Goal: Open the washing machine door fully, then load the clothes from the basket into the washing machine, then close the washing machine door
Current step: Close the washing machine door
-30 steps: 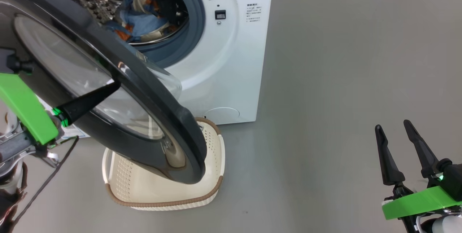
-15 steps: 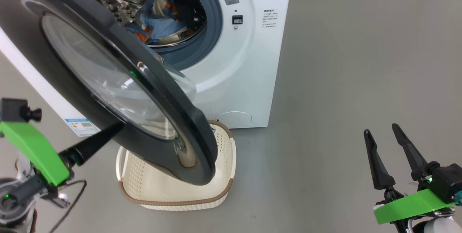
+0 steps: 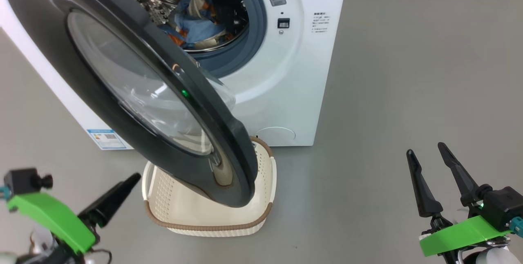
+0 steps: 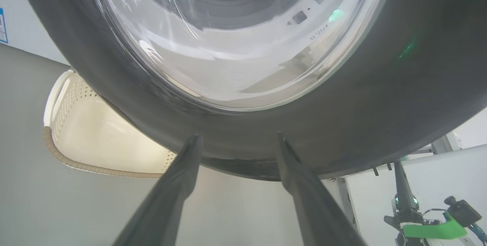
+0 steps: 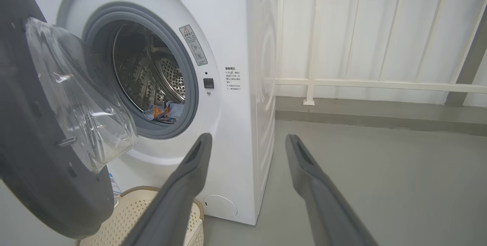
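Observation:
The washing machine [image 3: 294, 72] stands with its door [image 3: 231, 145] swung partway out, the black ring and glass bowl hanging over the basket [image 3: 212, 226]. The clothes [image 3: 198, 27] lie in the steel drum, also glimpsed in the right wrist view as a blue-orange heap [image 5: 167, 111]. What shows of the basket [image 4: 76, 105] is bare. My left gripper [image 4: 239, 137] is open just below the door's lower rim, apart from it; one finger [image 3: 112, 202] shows at the lower left. My right gripper [image 3: 425, 148] is open and holds nothing, far to the right over the floor.
Grey floor [image 3: 408, 72] spreads wide to the machine's right. A white railing [image 5: 315, 40] and a raised step run behind the machine. A blue label sticker [image 3: 107, 138] sits low on the machine's left side. A white panel [image 4: 418, 170] stands behind my right arm.
My left gripper, shut with its fingers against the door's outer face, has dropped down and back from the door and opened. The head camera has shifted. The right gripper stays open.

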`<state>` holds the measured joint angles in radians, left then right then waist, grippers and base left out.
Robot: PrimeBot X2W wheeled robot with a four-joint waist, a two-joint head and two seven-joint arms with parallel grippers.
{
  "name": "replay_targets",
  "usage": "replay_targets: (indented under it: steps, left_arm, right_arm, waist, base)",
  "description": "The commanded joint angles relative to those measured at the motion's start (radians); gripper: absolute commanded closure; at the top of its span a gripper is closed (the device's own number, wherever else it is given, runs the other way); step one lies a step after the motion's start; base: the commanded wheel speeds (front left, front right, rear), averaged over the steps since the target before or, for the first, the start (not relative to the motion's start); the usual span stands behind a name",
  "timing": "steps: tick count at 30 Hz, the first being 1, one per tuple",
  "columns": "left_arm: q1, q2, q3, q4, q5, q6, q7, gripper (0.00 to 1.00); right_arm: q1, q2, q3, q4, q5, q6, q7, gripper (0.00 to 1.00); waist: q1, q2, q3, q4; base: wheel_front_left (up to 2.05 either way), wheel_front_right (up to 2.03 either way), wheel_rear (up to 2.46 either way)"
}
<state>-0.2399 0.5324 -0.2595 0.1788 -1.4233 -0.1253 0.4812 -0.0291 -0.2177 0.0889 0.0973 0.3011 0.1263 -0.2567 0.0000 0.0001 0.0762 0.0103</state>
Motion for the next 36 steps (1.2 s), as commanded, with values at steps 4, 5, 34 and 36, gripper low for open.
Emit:
replay_targets:
  steps: [4,5,34,36]
  left_arm:
    - [0.016,0.043,0.009,-0.023,0.035,-0.005,-0.110,0.00]
    - [0.020,0.045,0.001,-0.023,0.049,-0.005,-0.145,0.00]
    - [0.057,-0.027,-0.030,0.159,0.630,-0.005,-0.743,0.00]
    - [0.074,-0.054,0.019,0.144,0.696,-0.005,-0.743,0.00]
  right_arm:
    - [-0.011,-0.017,0.017,-0.022,0.000,0.004,-0.005,0.00]
    - [-0.010,-0.017,0.015,-0.022,0.000,0.004,-0.005,0.00]
    - [0.030,-0.020,-0.010,-0.003,0.004,0.004,-0.005,0.00]
    - [0.029,-0.021,-0.009,-0.003,0.005,0.004,-0.005,0.00]
  waist:
    - [0.0000,-0.0001,-0.004,0.013]
    - [0.0000,-0.0001,-0.004,0.015]
    - [0.0000,-0.0001,-0.043,0.058]
    - [0.0000,-0.0001,-0.043,0.058]
  base:
    - [0.00,0.00,0.00]
    - [0.00,0.00,0.00]
    - [0.00,0.00,0.00]
    - [0.00,0.00,0.00]
